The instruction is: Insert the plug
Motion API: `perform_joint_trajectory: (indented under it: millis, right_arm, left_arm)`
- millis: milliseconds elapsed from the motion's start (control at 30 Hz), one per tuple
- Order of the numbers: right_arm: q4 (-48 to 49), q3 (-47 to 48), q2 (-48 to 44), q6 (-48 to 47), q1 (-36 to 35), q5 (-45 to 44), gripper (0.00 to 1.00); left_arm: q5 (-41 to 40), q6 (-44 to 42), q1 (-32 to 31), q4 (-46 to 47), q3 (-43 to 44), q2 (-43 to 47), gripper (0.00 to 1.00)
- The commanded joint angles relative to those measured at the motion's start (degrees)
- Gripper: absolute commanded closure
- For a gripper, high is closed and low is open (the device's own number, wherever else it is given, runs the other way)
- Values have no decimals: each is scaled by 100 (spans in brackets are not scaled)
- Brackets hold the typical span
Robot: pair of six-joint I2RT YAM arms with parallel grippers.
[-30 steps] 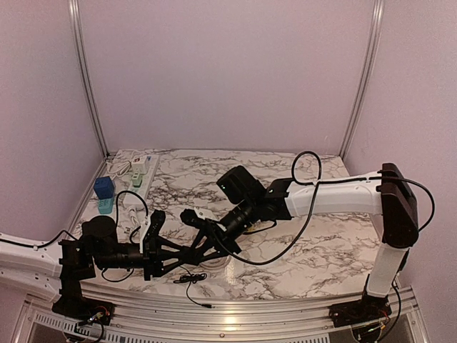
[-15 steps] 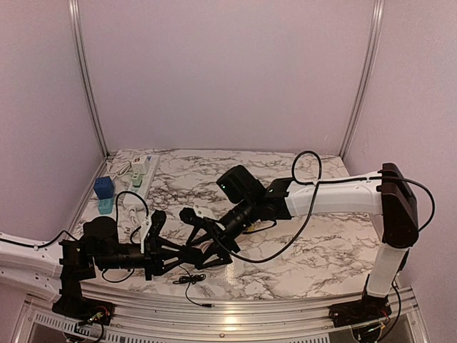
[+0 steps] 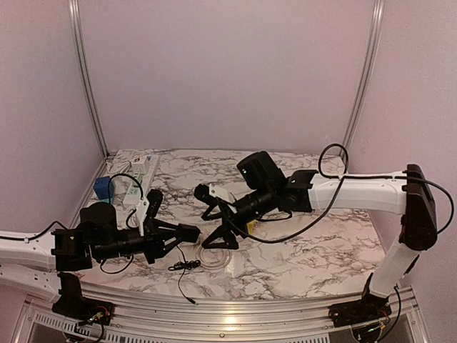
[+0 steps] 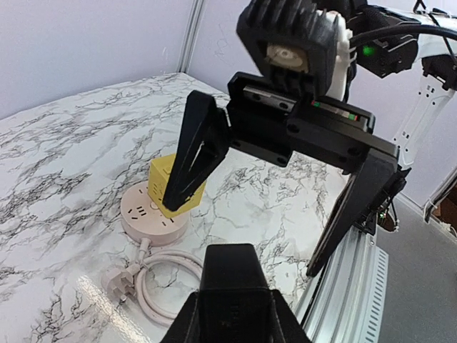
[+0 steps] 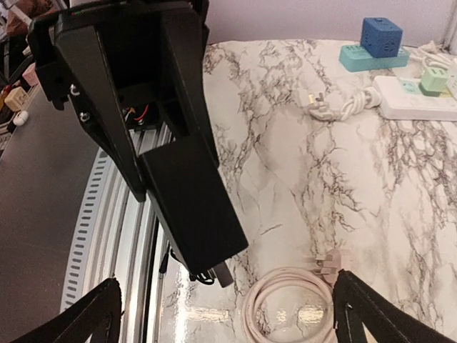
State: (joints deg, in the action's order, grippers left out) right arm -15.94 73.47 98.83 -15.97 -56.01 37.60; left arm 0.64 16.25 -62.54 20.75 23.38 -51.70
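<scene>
Left tool [image 3: 184, 232] clamps the black plug [image 5: 193, 207]; right tool [image 3: 214, 216] gapes apart beside it. No socket entered yet; the insertion remains.

Black plug [image 4: 230, 275] that I hold: faint raised marks on its face, too blurred for me to read.
Round socket [image 4: 143, 211]: only slot openings, no words I can make out.
Yellow cube [image 4: 156, 179]: nothing legible.
White power strip [image 5: 421, 96]: no print I can read.
Blue cube [image 5: 381, 34]: dots only, no lettering.
</scene>
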Motion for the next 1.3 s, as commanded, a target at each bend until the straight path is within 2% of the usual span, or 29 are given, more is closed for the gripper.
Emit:
perform_joint_trajectory:
  millis: [0,167,333,500,800,1267]
  right_arm:
    - [555,-453,-774,679,330,-780,1]
    - [1063,-1204,-1583,1187,538,-1804,1]
    - [1134,-1747,-2245,1739,553,-3419,2]
    - [1036,-2079,-2780,2134,559,-4493,1]
    - [975,-2326,-3076,2394,559,-4946,1]
    - [934,-2453,-3044,2500,564,-5167,2]
  left_arm:
    - [-633,112,5,-717,580,-348,100]
    - [-1114,180,14,-1390,1325,-997,100]
    - [-1275,255,52,-1960,2126,-1961,100]
    - [-1344,552,138,-2341,2617,-2854,100]
    - [-1099,743,386,-2400,3160,-3692,100]
    - [-870,557,736,-3367,4708,-5010,100]
